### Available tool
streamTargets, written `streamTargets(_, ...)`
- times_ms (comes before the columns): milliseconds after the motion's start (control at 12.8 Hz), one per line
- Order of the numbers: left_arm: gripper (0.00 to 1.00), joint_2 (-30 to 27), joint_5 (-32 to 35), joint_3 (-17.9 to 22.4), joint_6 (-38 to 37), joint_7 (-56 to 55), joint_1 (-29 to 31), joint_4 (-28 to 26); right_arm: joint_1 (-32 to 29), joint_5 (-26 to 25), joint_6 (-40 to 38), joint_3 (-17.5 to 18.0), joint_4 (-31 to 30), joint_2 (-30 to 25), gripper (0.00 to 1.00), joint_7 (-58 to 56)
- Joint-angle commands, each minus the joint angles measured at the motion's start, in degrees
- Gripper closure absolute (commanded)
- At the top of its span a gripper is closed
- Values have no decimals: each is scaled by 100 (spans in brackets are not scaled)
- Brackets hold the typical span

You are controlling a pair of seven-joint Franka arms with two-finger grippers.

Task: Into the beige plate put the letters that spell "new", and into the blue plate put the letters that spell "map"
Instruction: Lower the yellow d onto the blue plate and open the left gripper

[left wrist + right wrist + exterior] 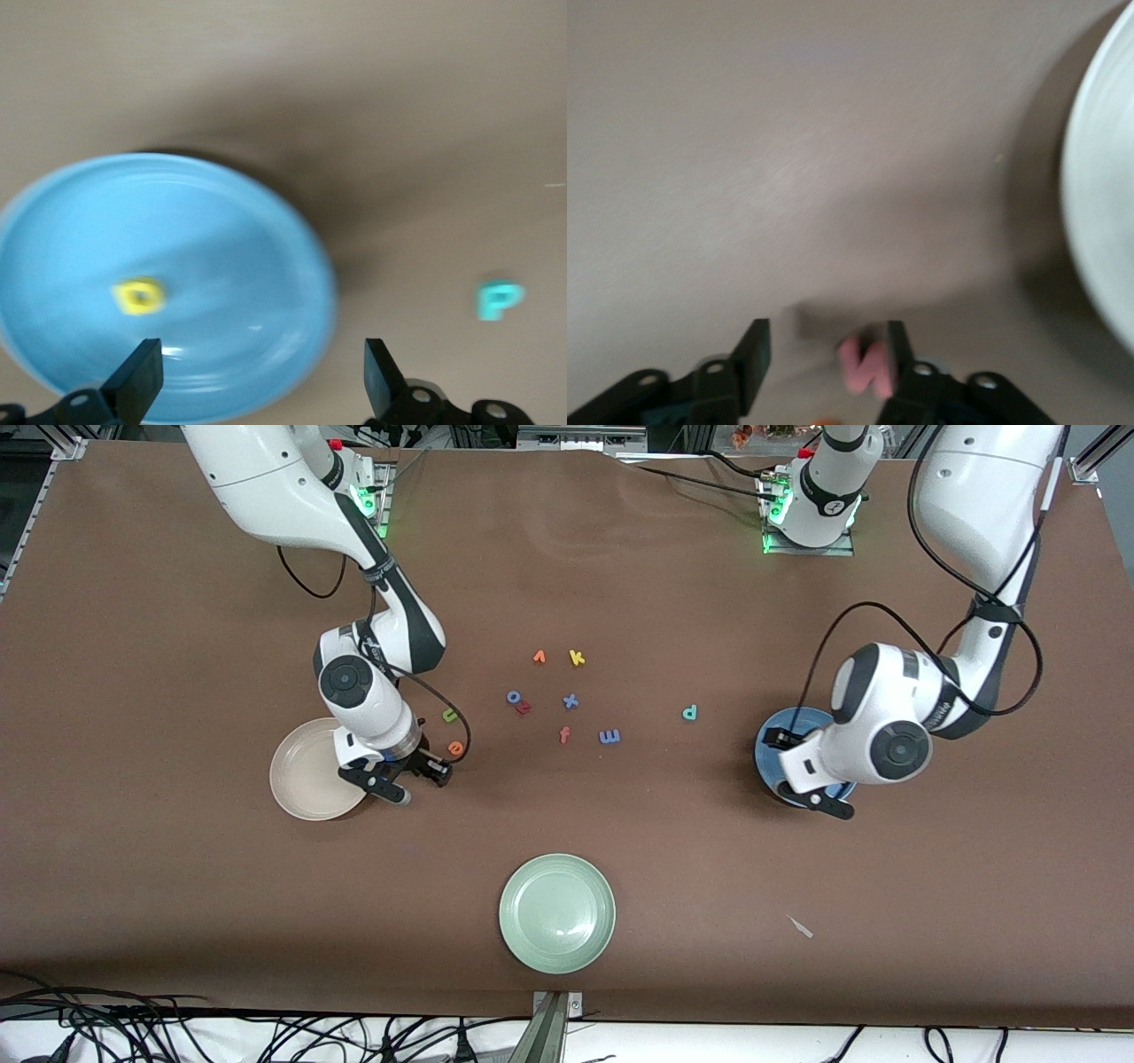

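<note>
Pale green plate nearest; left end effector spread above blue plate.

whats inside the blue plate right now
A yellow letter a lies in the blue plate. The left gripper, fingers open, hangs over its rim; in the front view the arm covers most of the plate.

Left claw spread wide, pointing down; right claw partly parted, low
</note>
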Motion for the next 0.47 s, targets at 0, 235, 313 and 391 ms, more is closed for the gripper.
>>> streamTargets(0,1,-138,177,-627,17,-1116,-45,-304,-45,75,-104,107,-274,-265,36,166)
streamTargets(235,7,-94,204,-770,550,-1804,-509,-637,-45,66,-96,107,-389,-309,36,114)
streamTargets(313,8,-50,204,-770,936,-1971,-607,-821,-45,66,-96,99,-389,-335,36,157)
streamTargets(391,8,-24,204,-761,1306,-2016,-643,-1006,-45,75,-104,107,-406,-353,36,297)
